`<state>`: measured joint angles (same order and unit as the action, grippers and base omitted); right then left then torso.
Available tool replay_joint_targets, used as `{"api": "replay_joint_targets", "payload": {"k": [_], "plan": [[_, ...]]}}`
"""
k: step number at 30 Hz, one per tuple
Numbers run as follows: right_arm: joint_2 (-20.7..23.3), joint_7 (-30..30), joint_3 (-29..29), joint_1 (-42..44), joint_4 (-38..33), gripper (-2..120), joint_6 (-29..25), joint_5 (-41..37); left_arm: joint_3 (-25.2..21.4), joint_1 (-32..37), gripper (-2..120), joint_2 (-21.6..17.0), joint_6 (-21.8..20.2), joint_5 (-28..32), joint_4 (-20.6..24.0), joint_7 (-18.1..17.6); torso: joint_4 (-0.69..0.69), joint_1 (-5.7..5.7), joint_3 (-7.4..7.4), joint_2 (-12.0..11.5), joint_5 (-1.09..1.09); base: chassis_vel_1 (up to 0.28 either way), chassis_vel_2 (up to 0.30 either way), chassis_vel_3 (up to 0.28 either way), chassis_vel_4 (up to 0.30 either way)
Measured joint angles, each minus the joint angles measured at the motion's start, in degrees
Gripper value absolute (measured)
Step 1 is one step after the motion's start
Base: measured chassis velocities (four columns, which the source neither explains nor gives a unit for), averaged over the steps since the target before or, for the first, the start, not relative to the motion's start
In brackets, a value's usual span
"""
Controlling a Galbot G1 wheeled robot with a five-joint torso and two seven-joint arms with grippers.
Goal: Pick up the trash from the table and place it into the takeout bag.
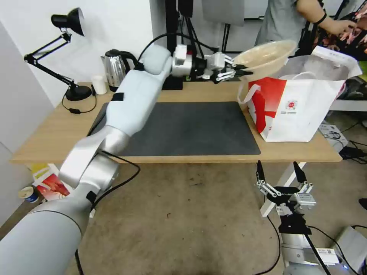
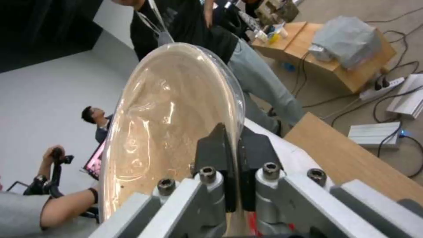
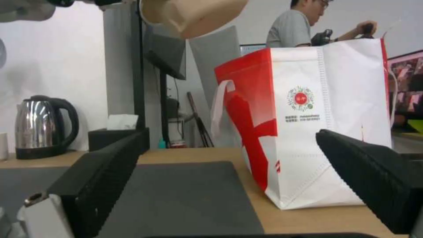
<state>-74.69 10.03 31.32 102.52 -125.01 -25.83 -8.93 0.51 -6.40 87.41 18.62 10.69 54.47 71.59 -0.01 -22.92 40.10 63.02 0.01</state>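
At the far left of the bench, a black desk lamp stands near the wall, and just to its right a steel kettle sits beside a small white cup. Next along, the dark grey mat lies bare across the middle of the light-wood top. Above the mat's far edge the left arm reaches out toward the right, and the left hand is clamped narrowly on the rim of the beige bowl, one finger inside the rim and the other outside. The bowl hangs in the air, tilted (its rim runs on a slant, rising to the right), with its open side facing up and toward the robot, and it sits over the near-left corner of the takeout bag. That bag stands upright on the right end of the bench, its mouth open upward, one white loop handle hanging down its red side and the round red logo facing the robot. Farther right and lower, below the bench's front edge, the right hand waits with its fingers spread wide, holding nothing, pointing up toward the bag.
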Motion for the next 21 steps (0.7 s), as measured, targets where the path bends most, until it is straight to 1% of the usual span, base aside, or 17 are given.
{"api": "replay_joint_targets", "payload": {"k": [9, 16, 19, 20, 21], "plan": [[0.0, 0.0, 0.0, 0.0, 0.0, 100, 0.0, 0.0, 0.2, -3.6, 1, 0.5, 0.2, -2.1, -2.3, 0.4, 0.02, 0.01, 0.00, 0.0, -0.01, 0.000, 0.000, 0.000, 0.000], [0.0, 0.0, 0.0, 0.0, 0.0, 100, 0.0, 0.0, -0.1, -4.6, 1, 1.9, 1.4, -4.1, -4.5, 0.5, 0.01, 0.01, 0.00, 0.0, -0.01, 0.000, 0.000, 0.000, 0.000], [0.0, 0.0, 0.0, 0.0, 0.0, 100, 0.0, 0.0, -0.2, -4.7, 1, 3.0, 1.9, -5.3, -6.0, 0.6, 0.02, 0.01, 0.00, 0.0, -0.01, 0.000, 0.000, 0.000, 0.000], [0.0, 0.0, 0.0, 0.0, 0.0, 100, 0.0, 0.0, -0.3, -4.9, 1, 3.6, 2.3, -6.3, -7.1, 0.5, 0.00, 0.01, 0.00, 0.0, -0.01, 0.000, 0.000, 0.000, 0.000], [0.0, 0.0, 0.0, 0.0, 0.0, 100, 0.0, 0.0, -0.3, -4.9, 1, 3.6, 2.3, -6.3, -7.1, 0.5, 0.00, 0.01, 0.00, 0.0, -0.01, 0.000, 0.000, 0.000, 0.000]]}}
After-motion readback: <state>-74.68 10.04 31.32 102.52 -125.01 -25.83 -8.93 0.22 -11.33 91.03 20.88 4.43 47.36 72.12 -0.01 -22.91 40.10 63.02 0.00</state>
